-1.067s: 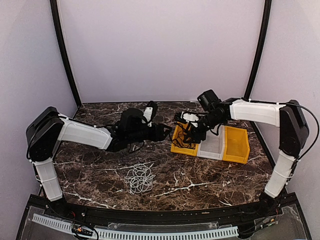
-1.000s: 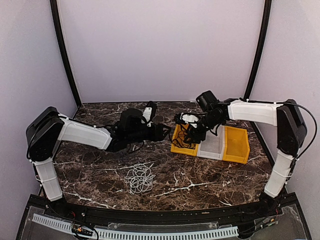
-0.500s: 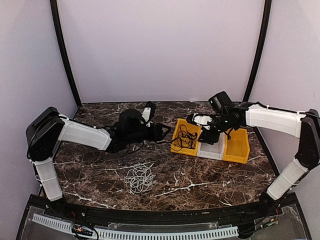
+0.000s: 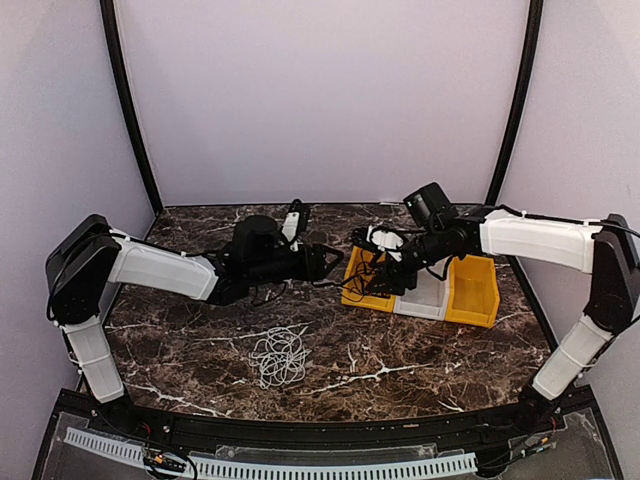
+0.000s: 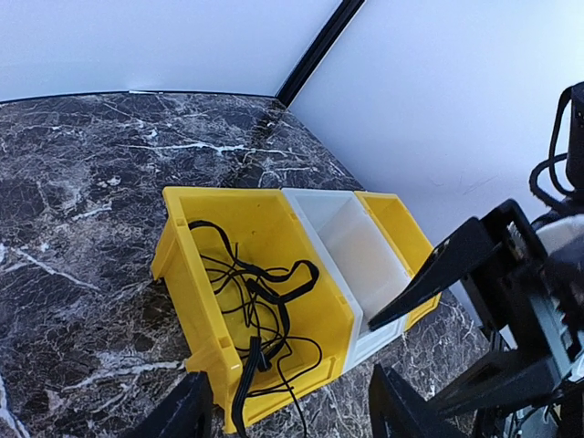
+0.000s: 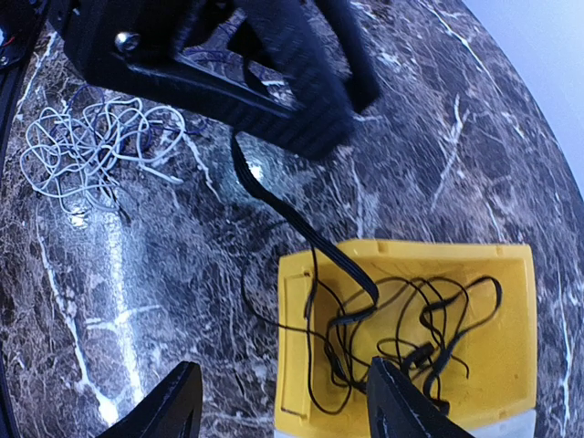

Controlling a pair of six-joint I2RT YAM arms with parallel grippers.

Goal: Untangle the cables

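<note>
A tangle of black cables (image 5: 260,290) lies in the left yellow bin (image 5: 182,239). One flat black strand (image 6: 301,224) runs over the bin's near rim onto the table, ending under my left gripper. A whitish-grey cable coil (image 4: 279,355) lies loose on the marble, apart from both grippers. My left gripper (image 4: 330,262) hovers just left of the bin, jaws open and nothing clamped. In its wrist view the left gripper (image 5: 287,415) frames the bin's front rim. My right gripper (image 4: 386,280) hangs open over the same bin. In its wrist view the right gripper (image 6: 283,411) holds nothing.
A white bin (image 4: 425,292) and a second yellow bin (image 4: 476,290) stand in a row to the right of the first, both without cables. Walls close in the back and sides. The two grippers are close together at the bin (image 4: 352,292).
The right gripper swung right over the white bin, then came back left over the yellow bin. The left gripper barely moved. Both stay open.
</note>
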